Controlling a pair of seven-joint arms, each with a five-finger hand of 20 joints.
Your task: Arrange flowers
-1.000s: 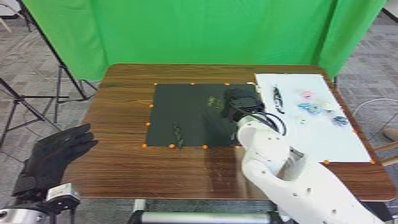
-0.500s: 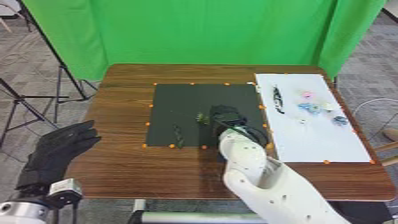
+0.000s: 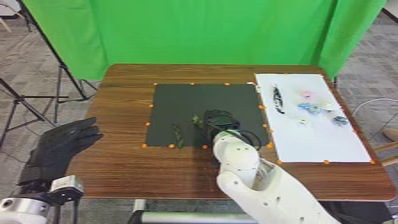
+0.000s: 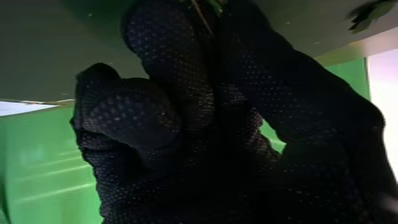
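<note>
Item: green sprig [image 3: 197,120], clamped between the fingers of the right hand [image 3: 219,120], the nearer one, over the black mat [image 3: 182,100], leafy end toward the mat's left, where a second sprig [image 3: 178,135] lies near-to-far.

Tbl [image 3: 111,170] brn, wood grain. Backdrop [image 3: 204,35] bright grn. Mat [image 3: 173,105] near-blk, orange dots [image 3: 171,146] at edge. Sheet [image 3: 311,145] wht. Pink flr [image 3: 307,94], blue flrs [image 3: 310,107], grn sprig [image 3: 197,120]. R hand [image 3: 219,120] blk, pale specks.
</note>
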